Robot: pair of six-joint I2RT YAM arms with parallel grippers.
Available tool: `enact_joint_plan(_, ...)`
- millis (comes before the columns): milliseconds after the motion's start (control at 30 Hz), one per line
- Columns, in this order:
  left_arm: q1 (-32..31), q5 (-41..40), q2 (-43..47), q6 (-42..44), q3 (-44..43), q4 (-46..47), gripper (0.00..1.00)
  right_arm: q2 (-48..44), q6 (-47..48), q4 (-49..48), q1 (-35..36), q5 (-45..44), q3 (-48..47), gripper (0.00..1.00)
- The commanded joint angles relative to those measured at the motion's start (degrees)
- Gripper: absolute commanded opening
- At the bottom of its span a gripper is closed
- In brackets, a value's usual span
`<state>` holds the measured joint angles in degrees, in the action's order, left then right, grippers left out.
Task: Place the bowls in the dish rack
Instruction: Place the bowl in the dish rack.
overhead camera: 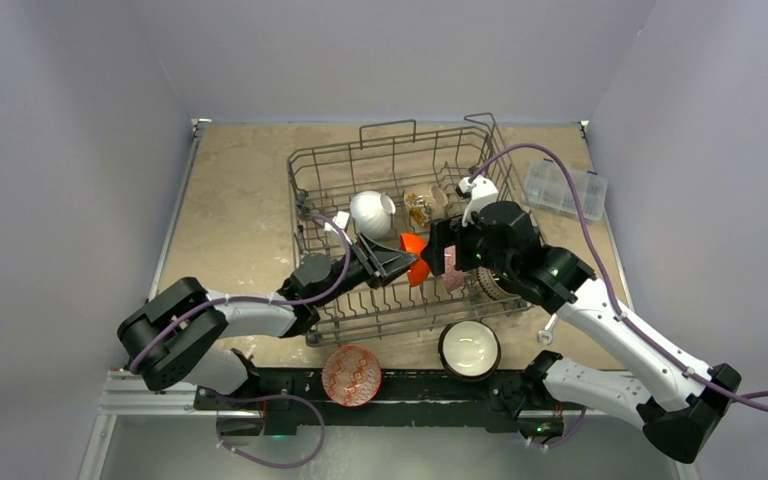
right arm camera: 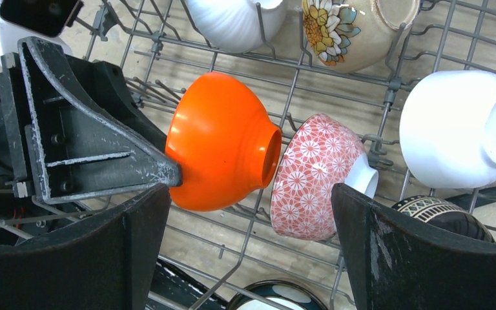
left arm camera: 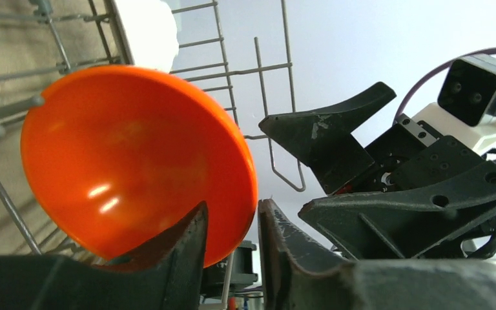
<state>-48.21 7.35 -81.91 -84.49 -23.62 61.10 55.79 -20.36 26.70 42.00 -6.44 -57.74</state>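
The orange bowl [overhead camera: 415, 252] stands on edge between tines in the middle of the dish rack [overhead camera: 400, 150]. My left gripper [left arm camera: 232, 219] is at the orange bowl's [left arm camera: 129, 161] rim with its jaws slightly parted. One finger is inside the bowl, and a thin gap shows between the rim and the other finger. My right gripper [right arm camera: 250, 197] hovers wide open over the rack, above the orange bowl [right arm camera: 223, 142] and a red-patterned bowl [right arm camera: 313, 177] leaning beside it. Nothing is between its fingers.
The rack also holds a white ribbed bowl [overhead camera: 372, 212], a floral bowl [right arm camera: 352, 32], a plain white bowl [right arm camera: 458, 129] and a dark patterned bowl [right arm camera: 436, 213]. On the table in front lie a red-patterned bowl [overhead camera: 352, 374] and a dark bowl with a cream inside [overhead camera: 469, 348]. A clear plastic box [overhead camera: 564, 188] sits at the far right.
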Motion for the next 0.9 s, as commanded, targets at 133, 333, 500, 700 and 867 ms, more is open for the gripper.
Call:
enact_joint_plan(133,-0.31,-1.06,5.71,3.14,-0.77,-10.0,0.5,0.43,0.82,-2.01,0.2,2.16,-0.11,0.96)
enact_joint_plan(333,-0.3,-2.08,10.05,9.98,-5.18,-22.37,0.55,1.32,0.6,-4.18,0.19,4.95,0.78,0.95)
enact_joint_plan(500,-0.23,-3.06,13.09,15.74,-9.56,-31.18,0.56,3.95,0.56,-6.24,0.24,6.23,0.8,0.93)
enact_joint_plan(700,-0.3,-13.05,19.13,24.45,-16.49,-53.43,0.64,8.02,1.37,-6.94,0.23,5.43,-0.94,0.9)
enact_joint_plan(867,-0.31,-19.91,22.61,30.65,-21.03,-66.26,0.7,9.48,1.84,-9.22,0.21,7.32,-0.02,0.82)
